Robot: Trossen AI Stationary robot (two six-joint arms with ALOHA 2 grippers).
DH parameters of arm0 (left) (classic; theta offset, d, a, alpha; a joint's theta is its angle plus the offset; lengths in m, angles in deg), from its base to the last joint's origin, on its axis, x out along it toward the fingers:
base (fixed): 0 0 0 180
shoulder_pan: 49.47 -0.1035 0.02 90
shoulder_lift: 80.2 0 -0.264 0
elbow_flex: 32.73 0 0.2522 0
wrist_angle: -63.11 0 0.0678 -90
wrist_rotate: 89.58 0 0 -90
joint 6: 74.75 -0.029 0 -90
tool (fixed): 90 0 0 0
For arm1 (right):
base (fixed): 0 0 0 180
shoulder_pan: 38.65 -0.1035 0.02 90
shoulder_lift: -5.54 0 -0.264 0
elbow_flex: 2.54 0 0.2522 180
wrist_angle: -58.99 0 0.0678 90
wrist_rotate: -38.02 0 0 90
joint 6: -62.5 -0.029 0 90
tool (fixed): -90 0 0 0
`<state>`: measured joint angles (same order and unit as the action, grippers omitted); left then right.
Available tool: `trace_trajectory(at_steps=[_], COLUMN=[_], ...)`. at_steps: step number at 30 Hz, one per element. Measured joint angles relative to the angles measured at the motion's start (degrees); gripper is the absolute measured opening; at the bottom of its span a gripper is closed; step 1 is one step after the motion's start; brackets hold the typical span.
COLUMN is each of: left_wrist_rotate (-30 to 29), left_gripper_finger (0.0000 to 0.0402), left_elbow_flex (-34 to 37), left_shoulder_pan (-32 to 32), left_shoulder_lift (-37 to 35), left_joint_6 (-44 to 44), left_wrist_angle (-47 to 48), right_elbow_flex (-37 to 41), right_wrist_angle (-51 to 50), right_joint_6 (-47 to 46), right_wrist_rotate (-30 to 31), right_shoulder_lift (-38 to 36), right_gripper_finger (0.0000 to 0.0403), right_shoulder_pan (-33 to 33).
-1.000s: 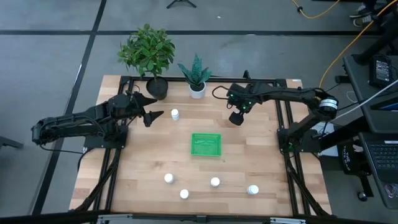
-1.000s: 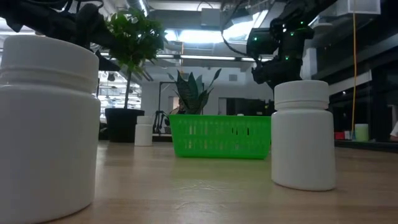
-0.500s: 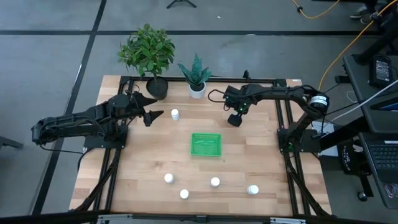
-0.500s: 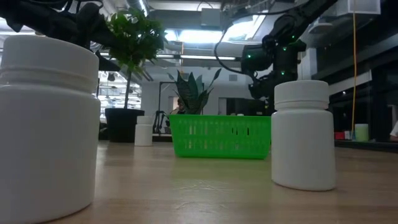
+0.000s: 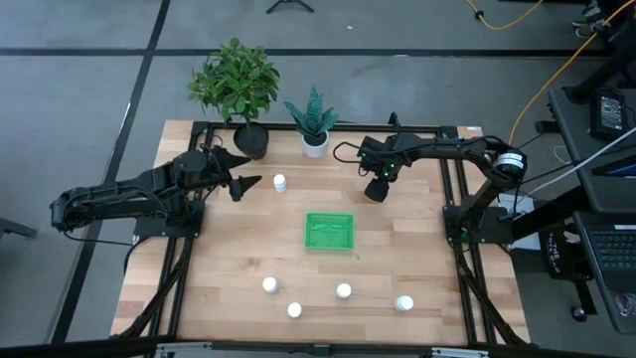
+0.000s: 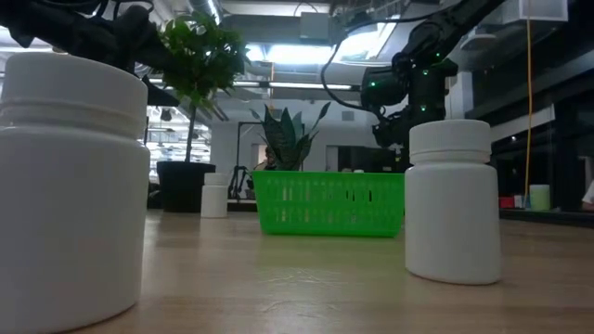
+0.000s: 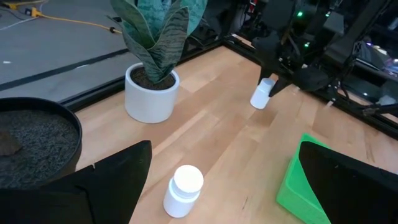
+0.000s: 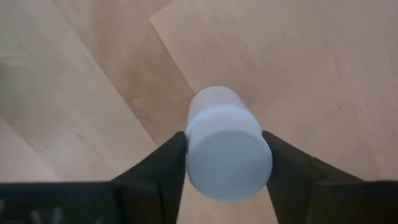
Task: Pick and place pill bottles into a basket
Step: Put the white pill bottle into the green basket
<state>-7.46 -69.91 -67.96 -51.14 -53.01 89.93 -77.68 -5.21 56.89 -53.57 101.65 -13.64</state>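
Right gripper (image 5: 377, 188), fingers closed on a pill bottle (image 8: 227, 144) whose cap end faces the wrist camera; seen from the left wrist the held bottle (image 7: 263, 94) stands upright on the table (image 5: 229, 259). Compared with a second ago the right gripper has lowered slightly toward the table and stays over nearly the same spot (over the last half second it has barely moved). Left gripper (image 5: 241, 185) waits with fingers spread, just beside an upright bottle (image 5: 279, 182) near the black plant pot (image 5: 249, 140). Four further bottles (image 5: 343, 290) stand upright along the near side, well apart from the basket at the table's centre.
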Motion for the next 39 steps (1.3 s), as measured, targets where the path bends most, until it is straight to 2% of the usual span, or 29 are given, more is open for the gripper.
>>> trace_trajectory(at_steps=[5, 9, 20, 25, 32, 39], left_wrist_rotate=[-0.1, -0.1, -0.7, -3.6, -1.9, -2.8], left_gripper_finger=[0.04, 0.04, 0.04, 0.04, 0.04, 0.04], left_elbow_flex=[0.0, 0.0, 0.0, 0.0, 0.0, 0.0], left_shoulder_pan=[0.0, 0.0, 0.0, 0.0, 0.0, 1.0], left_shoulder_lift=[0.0, 0.0, 0.0, 0.0, 0.0, 0.2], left_joint_6=[0.0, -0.6, -6.3, -10.9, -13.0, -16.4], left_wrist_angle=[0.0, 0.0, 1.3, 3.8, 4.2, 4.9], right_elbow_flex=[-0.7, -4.5, -26.5, -34.4, -33.4, -26.8], right_wrist_angle=[-0.9, -2.5, -5.5, -5.4, -5.8, -5.5], right_joint_6=[0.1, 1.4, 6.1, 3.8, -4.8, -5.8], right_wrist_rotate=[-1.5, -3.2, -4.5, -1.3, 2.1, 3.5], right_shoulder_lift=[-0.3, -0.3, -0.3, -0.3, 0.5, 3.8], right_gripper_finger=[0.0161, 0.0161, 0.0161, 0.016, 0.016, 0.016], right_shoulder_pan=[-0.2, -1.7, -13.1, -19.6, -27.8, -31.4])
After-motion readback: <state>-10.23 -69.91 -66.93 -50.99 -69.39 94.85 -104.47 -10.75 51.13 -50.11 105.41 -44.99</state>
